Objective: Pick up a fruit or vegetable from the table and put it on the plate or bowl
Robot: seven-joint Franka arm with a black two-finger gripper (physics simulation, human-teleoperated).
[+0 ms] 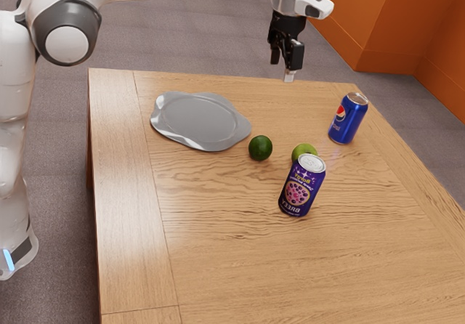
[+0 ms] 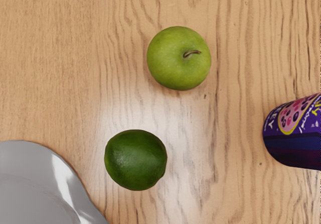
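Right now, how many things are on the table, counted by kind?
Fruit: 2, a lime and a green apple
Cans: 2, a purple can and a blue can
Plates: 1, a grey plate
Total: 5

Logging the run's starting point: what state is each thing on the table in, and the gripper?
Gripper: open, empty, raised above the table.
Lime: on the table, beside the plate, not on it.
Green apple: on the table.
Plate: empty.
Purple can: standing.
Blue can: standing.
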